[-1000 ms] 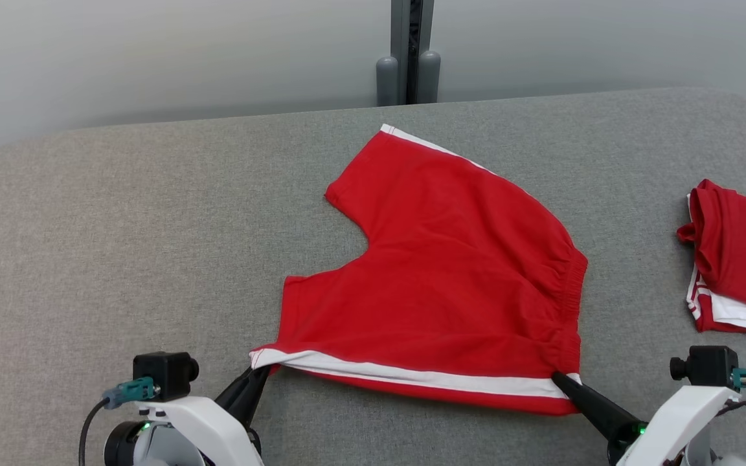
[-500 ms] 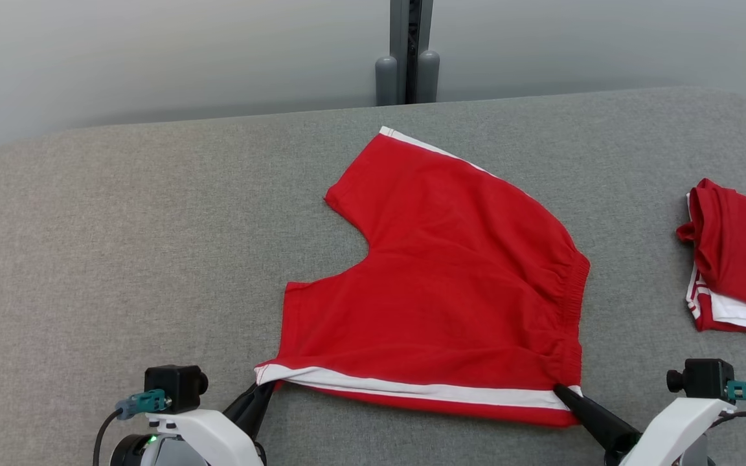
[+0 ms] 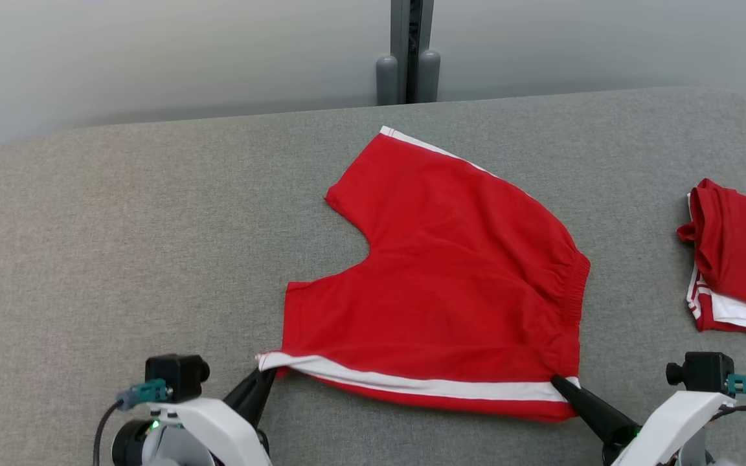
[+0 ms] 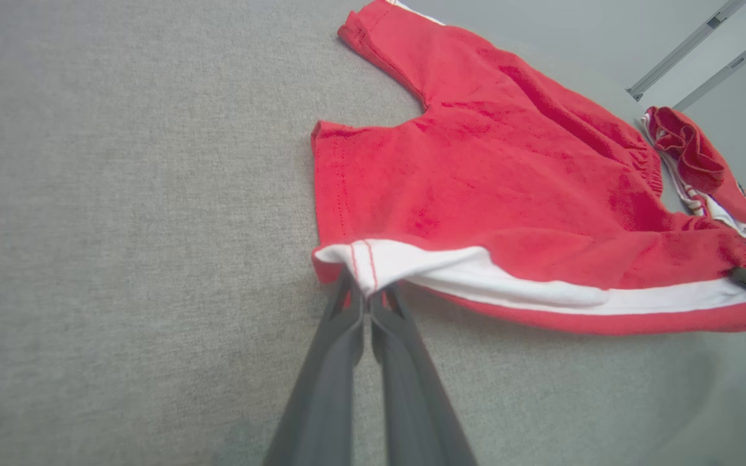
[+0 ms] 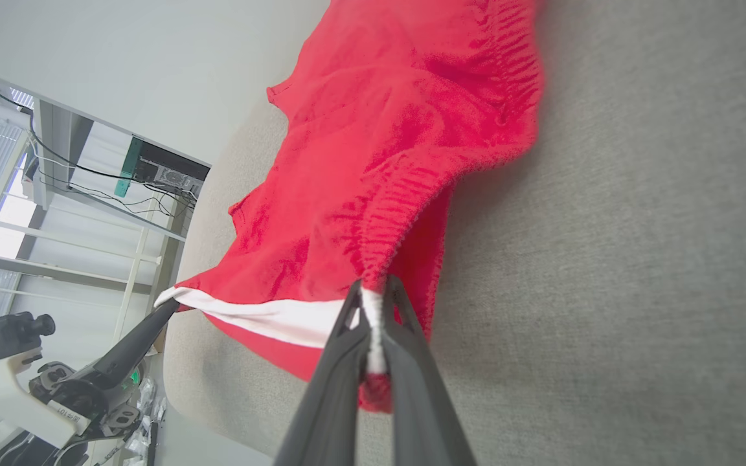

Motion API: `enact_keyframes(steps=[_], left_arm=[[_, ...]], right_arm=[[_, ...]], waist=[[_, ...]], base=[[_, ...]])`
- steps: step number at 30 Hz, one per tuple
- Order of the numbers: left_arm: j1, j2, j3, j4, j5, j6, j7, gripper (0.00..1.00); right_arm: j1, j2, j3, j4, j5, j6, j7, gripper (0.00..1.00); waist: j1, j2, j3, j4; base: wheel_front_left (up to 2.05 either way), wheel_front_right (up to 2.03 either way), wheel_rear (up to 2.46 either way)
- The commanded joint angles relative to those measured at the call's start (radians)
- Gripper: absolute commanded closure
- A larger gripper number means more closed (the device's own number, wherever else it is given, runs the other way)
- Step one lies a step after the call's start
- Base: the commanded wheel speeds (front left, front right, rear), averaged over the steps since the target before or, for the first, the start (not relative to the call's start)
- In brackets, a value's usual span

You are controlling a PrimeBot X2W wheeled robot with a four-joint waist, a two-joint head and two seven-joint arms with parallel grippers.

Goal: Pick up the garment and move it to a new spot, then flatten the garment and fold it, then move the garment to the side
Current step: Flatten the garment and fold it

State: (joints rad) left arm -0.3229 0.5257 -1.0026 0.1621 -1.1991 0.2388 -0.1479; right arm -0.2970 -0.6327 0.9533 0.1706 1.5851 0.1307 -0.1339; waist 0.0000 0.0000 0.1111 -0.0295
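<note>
Flattening step. My left pincer and right pincer clench the garment's near corners; next I'd fold them forward.

bare grey table lies open left of the shorts; a folded red garment blocks the right edge.

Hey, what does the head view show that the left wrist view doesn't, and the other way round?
Head view: two grey posts behind the table. Left wrist view: close up, the left gripper shut on the white-striped corner of the red shorts. Both: the shorts, a second red garment beside them, the right gripper pinching the waistband end.
</note>
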Motion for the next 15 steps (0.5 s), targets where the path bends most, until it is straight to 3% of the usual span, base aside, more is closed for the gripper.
enact_keyframes(steps=[1,7,15], left_arm=[[-0.025,0.008,0.01,-0.009,0.006,0.003,-0.009,1.0],[-0.143,0.051,0.033,-0.072,0.06,0.011,0.022,1.0],[-0.345,0.079,0.057,-0.043,0.097,-0.024,0.116,1.0]], right_arm=[[0.005,-0.004,-0.006,-0.01,0.005,0.0,-0.01,1.0],[-0.01,0.005,-0.073,-0.085,0.035,0.0,-0.047,1.0],[-0.063,0.034,-0.157,-0.135,0.056,0.0,-0.062,1.0]], waist=[[0.0,0.0,0.0,0.0],[0.0,0.0,0.028,-0.012],[0.0,0.0,0.106,-0.064]], base=[[0.0,0.0,0.0],[0.0,0.0,0.0],[0.0,0.0,0.0]])
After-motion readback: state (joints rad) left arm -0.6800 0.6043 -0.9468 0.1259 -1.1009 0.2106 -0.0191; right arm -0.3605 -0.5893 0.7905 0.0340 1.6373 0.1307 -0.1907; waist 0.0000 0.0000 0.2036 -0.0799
